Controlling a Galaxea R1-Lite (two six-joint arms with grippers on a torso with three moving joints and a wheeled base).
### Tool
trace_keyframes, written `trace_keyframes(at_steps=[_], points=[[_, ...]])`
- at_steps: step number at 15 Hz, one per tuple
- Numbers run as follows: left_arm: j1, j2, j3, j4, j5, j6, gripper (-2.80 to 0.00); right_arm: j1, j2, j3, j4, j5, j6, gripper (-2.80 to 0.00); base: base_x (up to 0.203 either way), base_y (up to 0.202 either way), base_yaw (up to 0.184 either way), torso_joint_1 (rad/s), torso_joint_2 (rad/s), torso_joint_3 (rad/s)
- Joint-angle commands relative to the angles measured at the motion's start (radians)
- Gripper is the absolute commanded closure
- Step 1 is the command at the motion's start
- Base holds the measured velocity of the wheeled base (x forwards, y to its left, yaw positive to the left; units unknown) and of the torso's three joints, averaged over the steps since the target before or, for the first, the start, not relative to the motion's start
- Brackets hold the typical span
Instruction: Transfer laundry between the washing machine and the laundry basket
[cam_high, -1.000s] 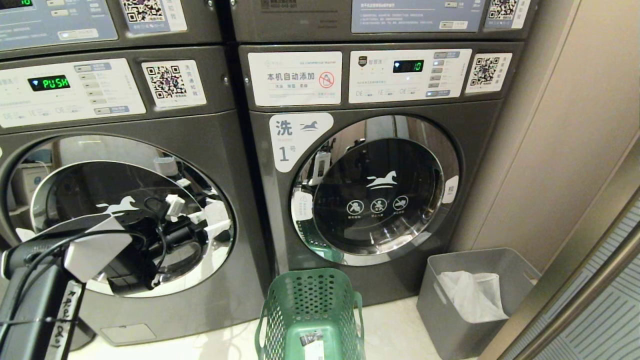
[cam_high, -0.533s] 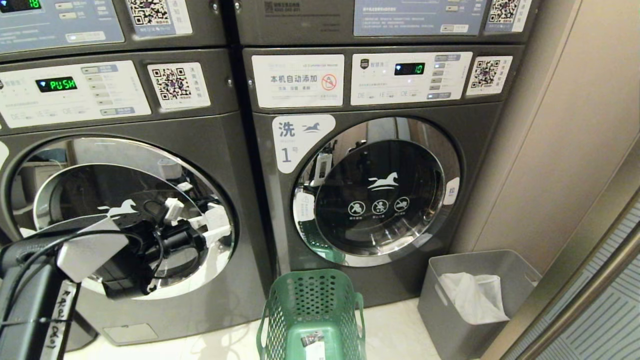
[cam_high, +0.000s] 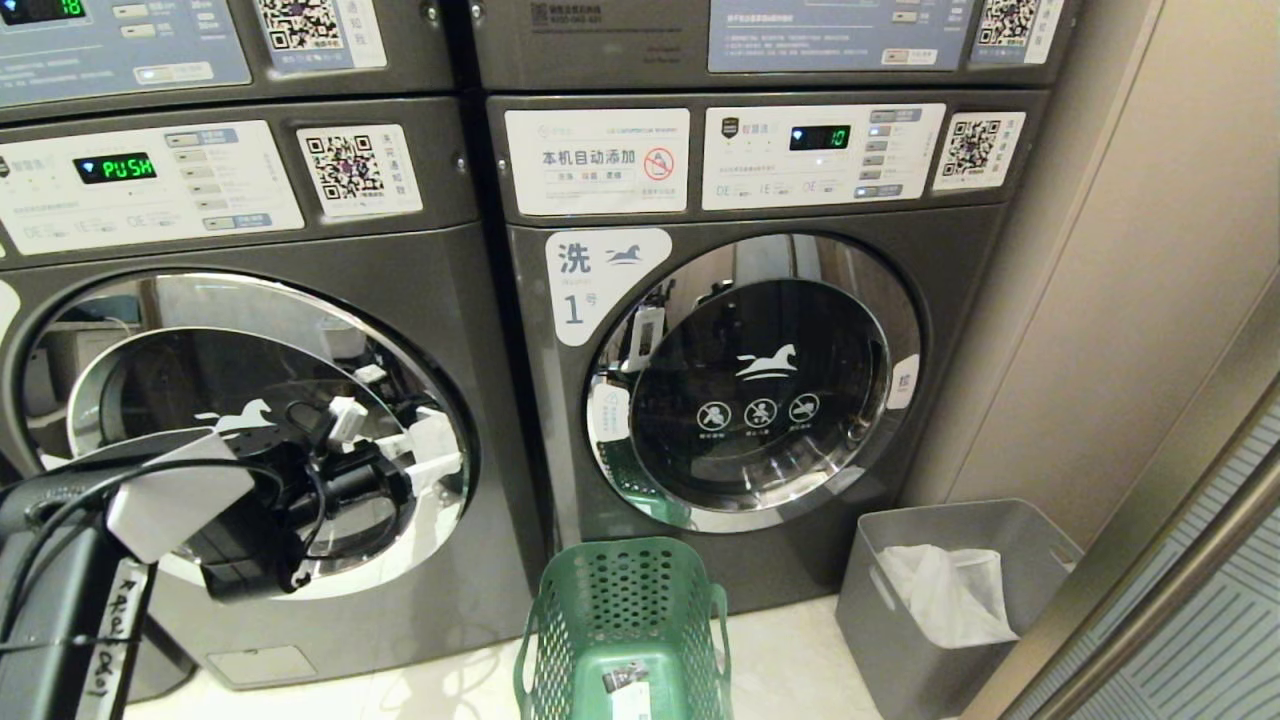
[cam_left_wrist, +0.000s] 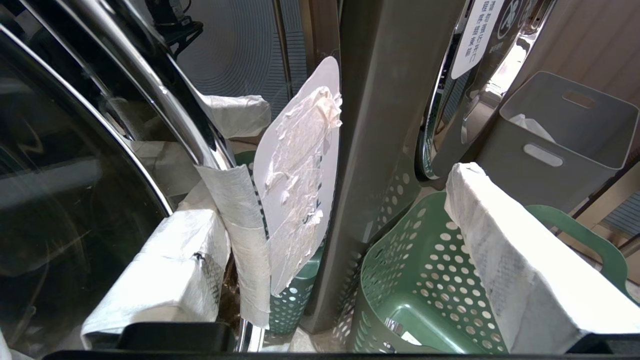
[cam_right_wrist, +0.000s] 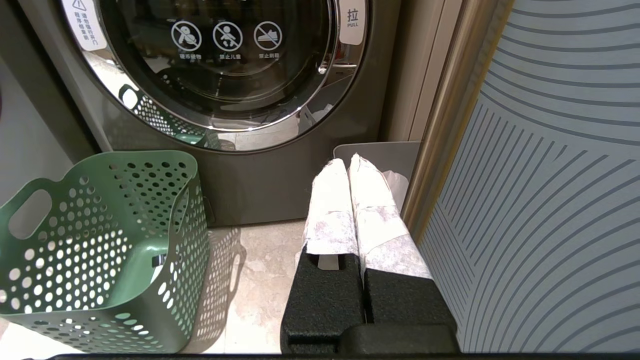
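grey steel washers (cam_high: 760, 330) stand side by side on pale stone floor, their round doors rimmed in chrome around dark glass, both closed. green basket (cam_high: 622, 625), perforated plastic with loop handles, sits on the floor between the doors, holding only a small tag. left gripper (cam_left_wrist: 320, 260) is raised at the left washer's door edge, its cloth-wrapped fingers (cam_left_wrist: 505, 260) spread wide and empty. right gripper (cam_right_wrist: 354, 210) hangs low beside a striped panel, pressed shut, holding nothing. grey bin (cam_high: 955, 590) stands by the wall.
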Motion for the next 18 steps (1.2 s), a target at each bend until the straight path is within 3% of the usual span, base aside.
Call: trace_keyframes(at_steps=[1, 5, 10, 18], points=[[0.011, -0.027, 0.021, -0.008, -0.003, -0.002, -2.8, 0.0, 0.001, 0.0, 0.001, 0.0, -0.001, 0.0, 0.0, 0.0, 0.0, 0.0, 0.0, 0.0], [0.106, -0.05, 0.069, -0.009, 0.005, 0.015, -2.8, 0.0, 0.001, 0.0, 0.001, 0.0, -0.001, 0.0, 0.0, 0.0, 0.0, 0.0, 0.0, 0.0], [0.154, -0.06, 0.119, -0.015, 0.005, 0.064, -2.8, 0.0, 0.001, 0.0, 0.001, 0.0, -0.001, 0.0, 0.0, 0.0, 0.0, 0.0, 0.0, 0.0], [0.23, -0.061, 0.136, -0.015, 0.029, 0.065, -2.8, 0.0, 0.001, 0.0, 0.001, 0.0, -0.001, 0.0, 0.0, 0.0, 0.0, 0.0, 0.0, 0.0]])
